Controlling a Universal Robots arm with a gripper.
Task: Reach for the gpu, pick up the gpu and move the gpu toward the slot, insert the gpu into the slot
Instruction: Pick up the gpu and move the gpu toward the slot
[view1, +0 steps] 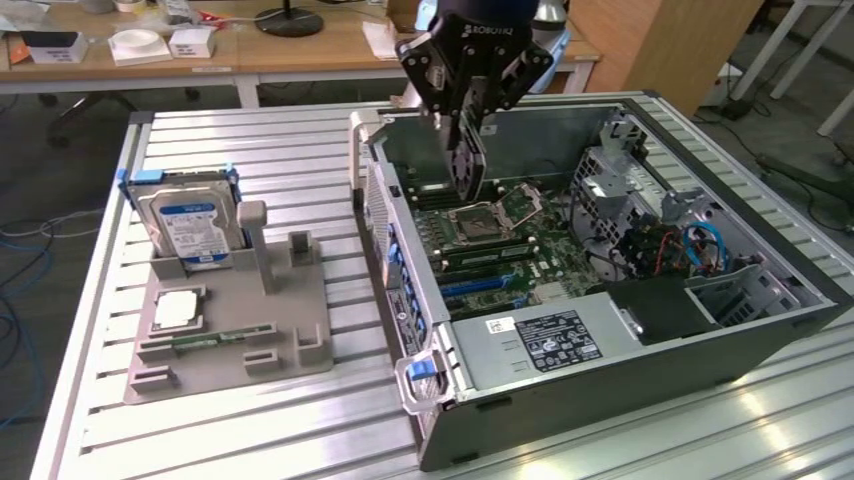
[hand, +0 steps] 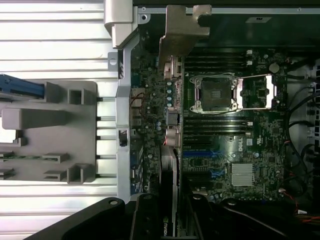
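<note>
Wrist view: the black claw (hand: 170, 220) pinches the gpu (hand: 168, 175), a thin black circuit card seen edge-on. The card's bent metal bracket (hand: 185, 30) is at the end away from the claw.
Under the card: the green motherboard (hand: 235, 150) inside the case, with a square silver processor socket (hand: 232, 92). The slot (hand: 197, 154), a long narrow blue plastic strip, lies just beside the card's line.
Exterior view: the grey metal computer case (view1: 627, 370) lies on its side with its open face up. The gpu (view1: 467, 170) hangs on edge over the motherboard (view1: 534, 250) near the case's far wall. The slot (view1: 483, 284) is nearer the camera than the card.
Beside the case: on the exterior view's left of it, a grey plastic holder (view1: 287, 330) with a silver hard drive with a blue label (view1: 187, 225) standing upright in it.
Arm pose: the claw (view1: 467, 130) points straight down into the case from above, closed on the card's upper edge.
Surface: a ribbed aluminium tabletop (view1: 267, 420) carries the case and the holder.
Room: behind the case is a wooden tabletop (view1: 320, 50) with small white boxes (view1: 147, 45), and there is grey floor beyond.
</note>
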